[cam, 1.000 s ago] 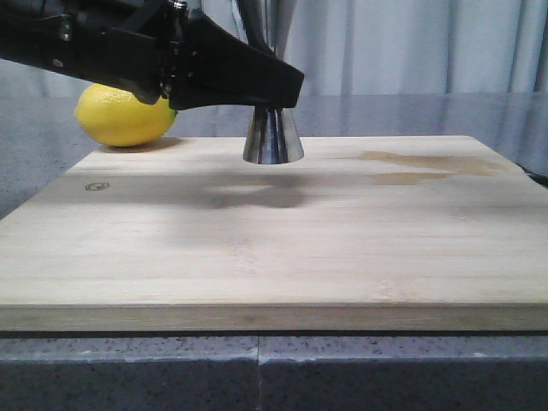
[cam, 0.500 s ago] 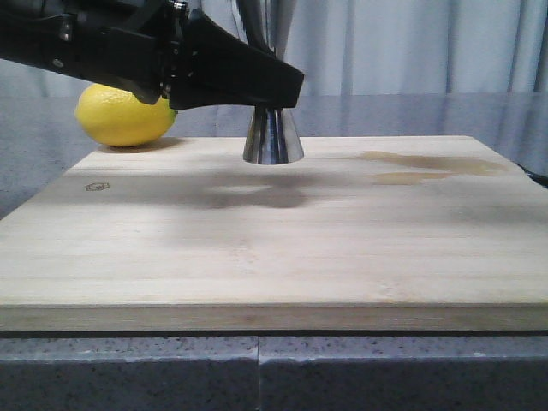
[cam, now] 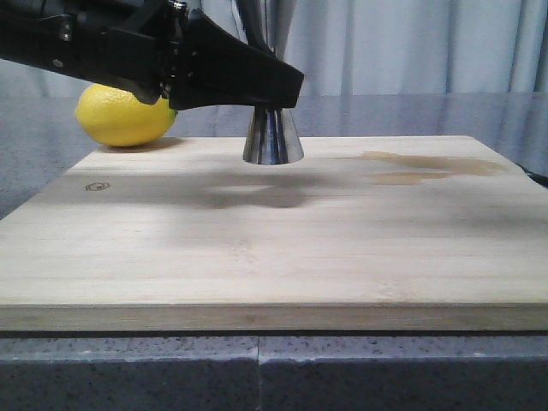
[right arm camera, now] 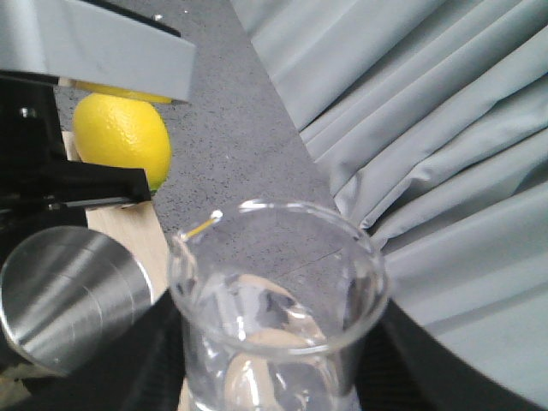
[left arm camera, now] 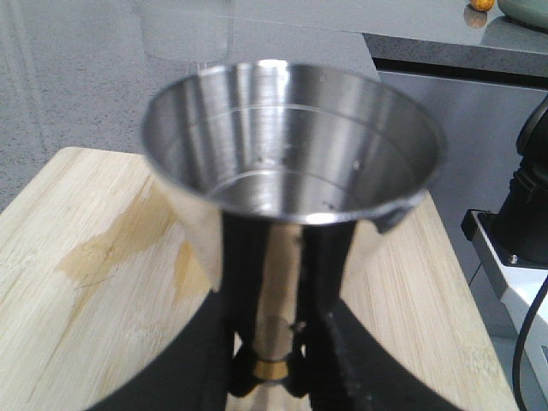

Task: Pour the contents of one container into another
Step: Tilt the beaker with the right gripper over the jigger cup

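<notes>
Left gripper (left arm camera: 267, 377) jaws pinch the shiny steel hourglass jigger (cam: 272, 141) at its waist, frame centre-top; right gripper (right arm camera: 265, 377) jaws clamp the clear glass beaker (right arm camera: 278, 300).

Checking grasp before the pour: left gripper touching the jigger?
Touching. Left wrist view shows the left gripper with both fingers pressed against the jigger at its gold-banded waist.

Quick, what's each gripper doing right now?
Left gripper: closed on the steel jigger at its waist.
Right gripper: itself hidden; the glass beaker is held up.
</notes>
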